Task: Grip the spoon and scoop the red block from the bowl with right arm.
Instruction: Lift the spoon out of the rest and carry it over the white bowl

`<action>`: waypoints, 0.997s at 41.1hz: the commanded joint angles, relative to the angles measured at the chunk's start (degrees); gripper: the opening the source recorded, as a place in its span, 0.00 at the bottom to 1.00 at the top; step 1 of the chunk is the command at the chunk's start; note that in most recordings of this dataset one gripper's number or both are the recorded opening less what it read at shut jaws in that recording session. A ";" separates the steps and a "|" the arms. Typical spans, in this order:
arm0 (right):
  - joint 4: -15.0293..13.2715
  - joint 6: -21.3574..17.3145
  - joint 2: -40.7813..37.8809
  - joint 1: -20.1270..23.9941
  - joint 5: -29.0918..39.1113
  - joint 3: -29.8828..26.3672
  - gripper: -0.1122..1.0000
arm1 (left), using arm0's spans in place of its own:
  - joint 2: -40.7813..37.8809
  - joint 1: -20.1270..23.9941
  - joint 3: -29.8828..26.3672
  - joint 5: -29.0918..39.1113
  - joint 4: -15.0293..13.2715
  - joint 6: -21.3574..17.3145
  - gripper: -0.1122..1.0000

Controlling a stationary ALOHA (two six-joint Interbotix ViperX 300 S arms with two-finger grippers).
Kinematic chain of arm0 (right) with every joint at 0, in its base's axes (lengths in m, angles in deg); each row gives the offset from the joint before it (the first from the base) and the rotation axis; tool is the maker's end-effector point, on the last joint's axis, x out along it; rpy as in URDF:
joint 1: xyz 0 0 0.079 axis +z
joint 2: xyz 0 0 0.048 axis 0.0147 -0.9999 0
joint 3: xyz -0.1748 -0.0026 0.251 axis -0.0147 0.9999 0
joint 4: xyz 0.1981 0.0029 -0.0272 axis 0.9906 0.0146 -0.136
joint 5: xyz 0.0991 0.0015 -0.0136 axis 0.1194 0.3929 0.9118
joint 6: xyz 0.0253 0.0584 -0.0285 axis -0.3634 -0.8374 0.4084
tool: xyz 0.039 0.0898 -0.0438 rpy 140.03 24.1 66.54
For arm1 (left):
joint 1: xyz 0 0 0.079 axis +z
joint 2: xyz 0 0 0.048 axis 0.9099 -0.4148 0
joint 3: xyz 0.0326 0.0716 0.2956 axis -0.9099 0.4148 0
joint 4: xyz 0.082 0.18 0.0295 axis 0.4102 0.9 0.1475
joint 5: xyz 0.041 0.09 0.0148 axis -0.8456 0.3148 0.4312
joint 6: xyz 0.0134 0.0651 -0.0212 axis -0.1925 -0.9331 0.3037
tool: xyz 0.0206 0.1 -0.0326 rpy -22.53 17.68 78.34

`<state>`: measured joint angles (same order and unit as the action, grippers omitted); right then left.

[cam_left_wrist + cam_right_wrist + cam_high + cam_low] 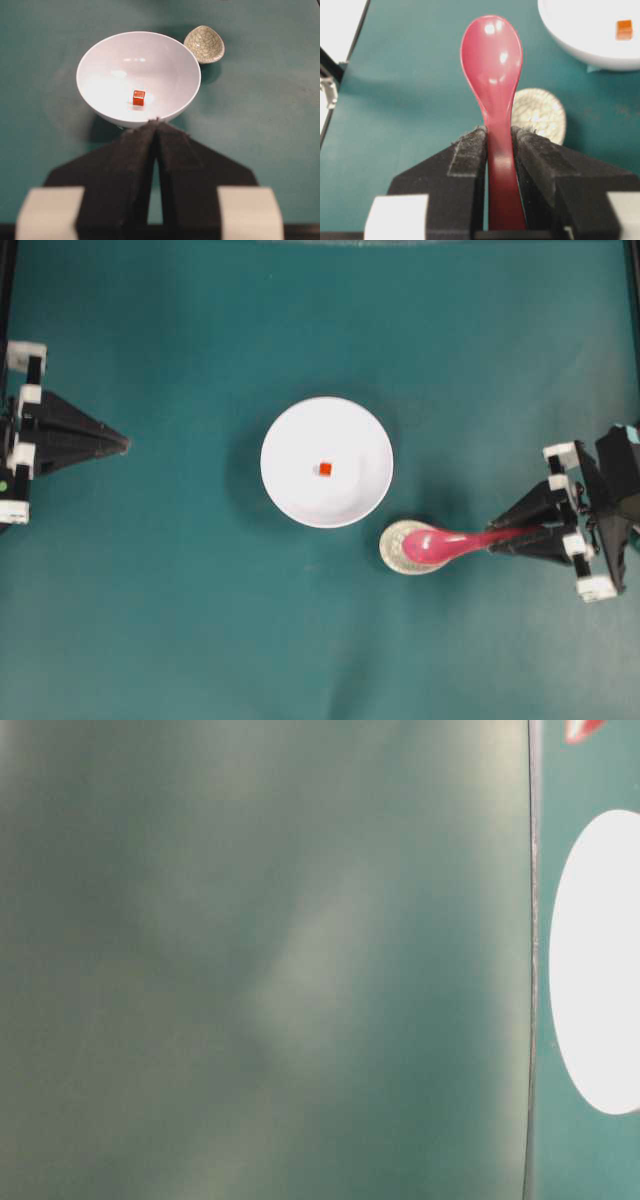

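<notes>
Spoon [492, 75] handle clamped in right end effector [499, 134].

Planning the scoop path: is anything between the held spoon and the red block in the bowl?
Nothing visible blocks it. The right gripper holds the spoon above the speckled dish; only the near wall of the bowl lies between it and the red block.

Lab bench: 2 fixed robot arms [60, 435] flank a teal mat [200, 620].
</notes>
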<state>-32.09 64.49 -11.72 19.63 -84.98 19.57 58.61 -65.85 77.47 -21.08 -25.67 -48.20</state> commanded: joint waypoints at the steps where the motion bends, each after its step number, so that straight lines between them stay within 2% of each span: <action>1: -0.18 2.20 2.55 -3.69 3.87 -2.55 0.32 | -0.44 0.00 -1.32 -0.26 0.09 -0.09 0.10; 9: -0.26 6.77 5.36 -14.15 16.00 -7.47 0.32 | -0.44 0.00 -1.32 -0.09 0.09 -0.09 0.10; 13: -0.79 7.38 5.62 -17.75 21.18 -10.02 0.32 | -0.35 0.00 -1.32 0.18 0.09 -0.09 0.10; 18: -2.90 7.47 5.36 -21.53 28.30 -13.80 0.32 | -0.44 -0.09 -1.32 0.62 0.18 -0.09 0.10; 25: -5.19 7.29 4.31 -24.52 35.51 -18.54 0.32 | -0.35 0.00 -1.23 1.23 0.09 -0.18 0.10; 34: -5.27 6.68 1.14 -26.63 41.04 -24.61 0.32 | -0.35 0.00 -1.23 2.11 0.09 -0.18 0.10; 41: -5.27 4.13 -3.25 -27.95 43.86 -29.71 0.32 | -0.35 0.00 -1.23 2.29 0.09 -0.09 0.10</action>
<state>-37.45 69.86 -13.22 -7.61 -41.91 -6.36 58.61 -65.76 77.55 -18.62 -25.67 -48.29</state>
